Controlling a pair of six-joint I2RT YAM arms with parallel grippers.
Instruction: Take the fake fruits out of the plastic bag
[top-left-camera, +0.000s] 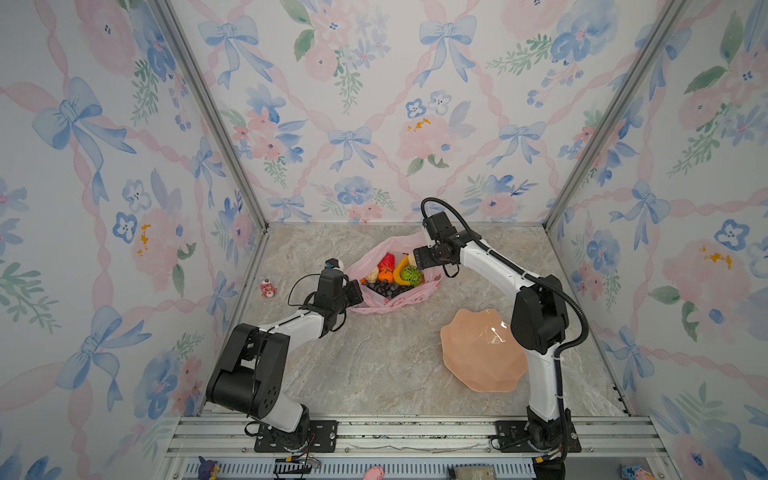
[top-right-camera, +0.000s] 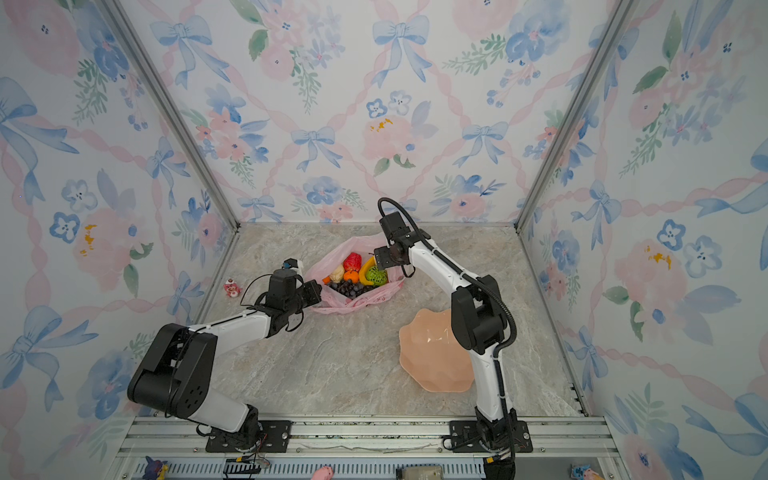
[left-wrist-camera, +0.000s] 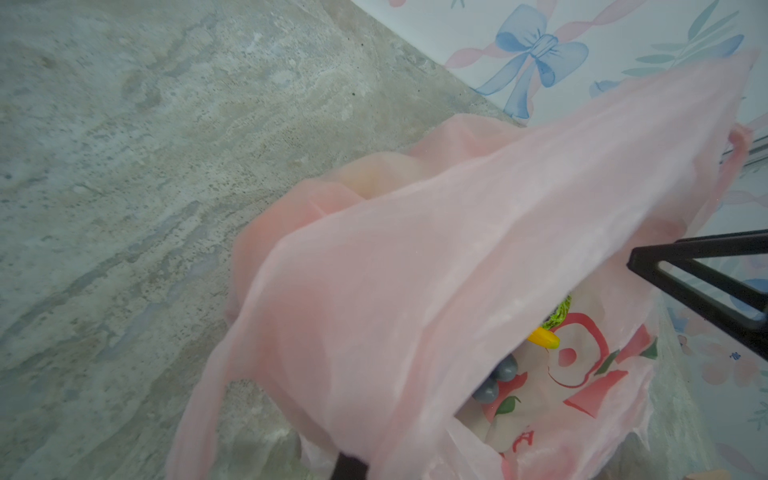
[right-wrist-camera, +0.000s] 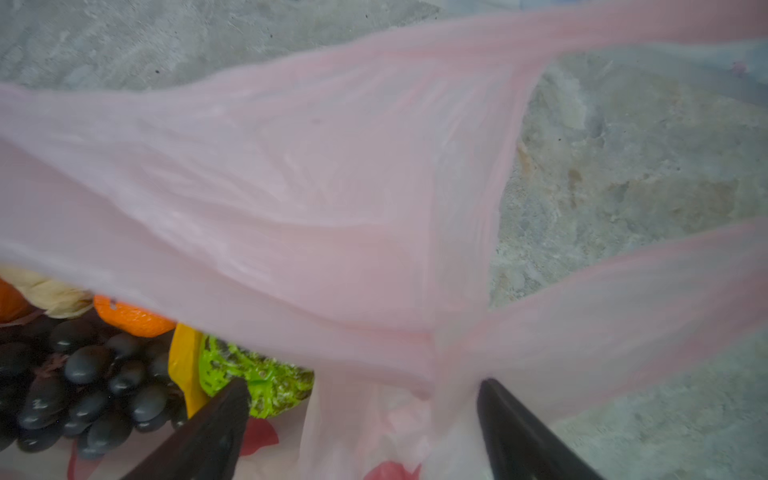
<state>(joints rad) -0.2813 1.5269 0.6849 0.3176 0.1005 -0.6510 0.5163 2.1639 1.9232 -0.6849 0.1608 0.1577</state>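
Observation:
The plastic bag (top-left-camera: 395, 302) lies open at the back middle of the marble top. The fake fruits are piled inside: a red fruit (top-left-camera: 387, 262), banana (top-left-camera: 401, 268), green round fruit (top-left-camera: 411, 275), orange (top-left-camera: 385, 275), pale pear (top-left-camera: 372, 273) and dark grapes (top-left-camera: 386, 287). My left gripper (top-left-camera: 360, 293) is shut on the bag's left rim; in the left wrist view the pink film (left-wrist-camera: 415, 270) bunches into it (left-wrist-camera: 353, 463). My right gripper (right-wrist-camera: 365, 415) stands open astride the right rim, one finger by the green fruit (right-wrist-camera: 257, 382), the other outside the bag.
A peach scalloped plate (top-left-camera: 473, 365) lies at the front right, partly under my right arm's elbow. A small red-and-white figurine (top-left-camera: 267, 287) stands by the left wall. Flowered walls close in the left, back and right sides.

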